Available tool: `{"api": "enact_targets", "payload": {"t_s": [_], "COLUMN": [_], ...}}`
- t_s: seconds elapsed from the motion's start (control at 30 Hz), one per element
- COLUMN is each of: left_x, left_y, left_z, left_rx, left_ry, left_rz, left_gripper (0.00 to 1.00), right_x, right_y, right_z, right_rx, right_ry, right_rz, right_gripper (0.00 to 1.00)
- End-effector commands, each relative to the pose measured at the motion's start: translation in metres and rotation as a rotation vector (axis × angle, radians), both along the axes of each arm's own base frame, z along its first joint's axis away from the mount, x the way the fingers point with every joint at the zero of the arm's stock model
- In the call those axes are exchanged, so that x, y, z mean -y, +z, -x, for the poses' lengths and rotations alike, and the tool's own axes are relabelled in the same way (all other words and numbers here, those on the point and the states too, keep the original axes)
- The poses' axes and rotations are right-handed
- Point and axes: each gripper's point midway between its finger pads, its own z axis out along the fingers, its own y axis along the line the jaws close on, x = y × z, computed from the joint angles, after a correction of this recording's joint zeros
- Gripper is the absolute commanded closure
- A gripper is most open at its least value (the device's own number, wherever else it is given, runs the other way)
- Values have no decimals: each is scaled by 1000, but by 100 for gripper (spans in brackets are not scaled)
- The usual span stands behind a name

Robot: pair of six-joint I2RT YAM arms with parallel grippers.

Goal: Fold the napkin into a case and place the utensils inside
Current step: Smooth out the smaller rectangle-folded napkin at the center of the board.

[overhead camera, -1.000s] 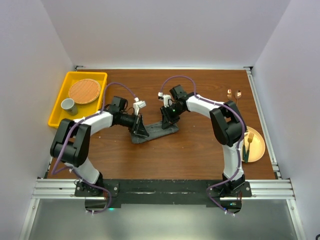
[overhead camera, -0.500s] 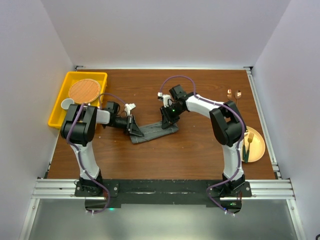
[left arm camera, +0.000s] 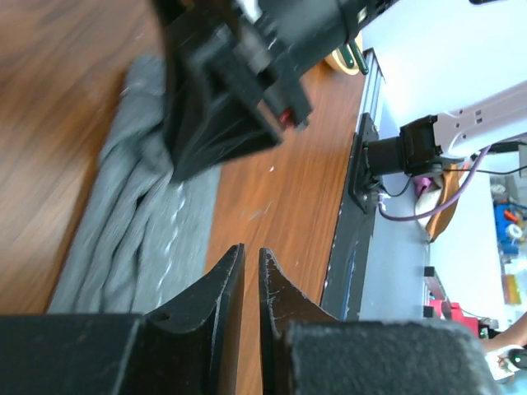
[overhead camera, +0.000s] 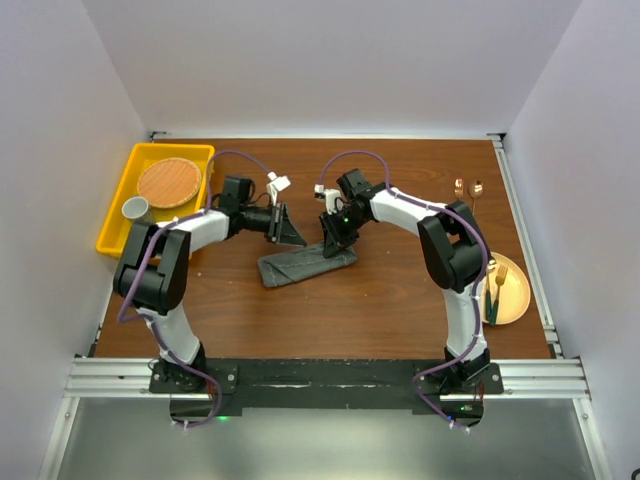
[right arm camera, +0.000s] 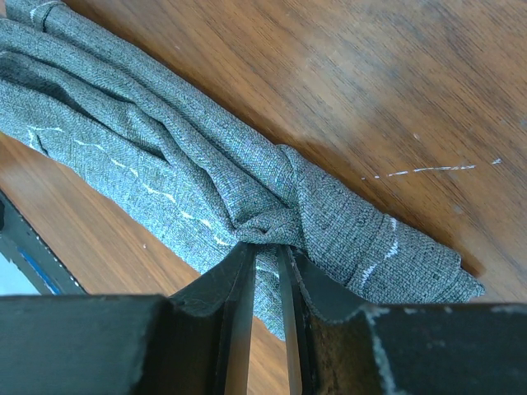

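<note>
The napkin (overhead camera: 300,265) is a dark grey cloth with a thin lighter stitched line. It lies on the table near the centre, bunched into a long narrow strip with many soft folds, not a flat, neat shape. The strip runs about from 9 o'clock to 3 o'clock, and the 3 o'clock end is a little farther from the arm bases. Near that end, one raised fold is pinched between the fingertips of the right gripper (right arm camera: 265,251).

A copper-coloured fork and spoon lie side by side, well apart from the napkin, between 2 and 3 o'clock. A fork (overhead camera: 499,279) lies on the plate (overhead camera: 517,300) at about 3 o'clock.
</note>
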Motion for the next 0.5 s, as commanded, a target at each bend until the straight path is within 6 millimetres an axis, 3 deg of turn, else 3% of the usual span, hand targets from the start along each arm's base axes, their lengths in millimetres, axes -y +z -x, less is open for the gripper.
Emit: {"api": "enact_targets", "payload": {"t_s": [0.0, 0.07, 0.1, 0.23, 0.33, 0.4, 0.47], "left_x": [21, 17, 13, -14, -28, -37, -49], "left_y": [-22, -42, -64, -104, -93, -61, -42], "left_z": [-18, -23, -23, -30, -30, -37, -43], "left_rx": [-56, -86, -128, -199, -198, -69, 54], "left_ry": [66, 98, 110, 197, 183, 151, 125], "left_rz": [-3, -39, -77, -184, -164, -106, -97], "left_gripper": [83, 84, 84, 84, 77, 67, 55], "right_x": [27, 27, 26, 29, 29, 29, 29], "right_y": [-36, -34, -35, -36, -38, -38, -40], "right_z": [-14, -15, -14, -15, -13, -14, -13], "right_rx": [42, 45, 44, 43, 40, 41, 39], "right_ry": [-24, -24, -20, -25, -24, -23, -23], "right_rz": [154, 151, 154, 165, 168, 166, 167], "right_gripper": [76, 76, 76, 76, 76, 76, 76]}}
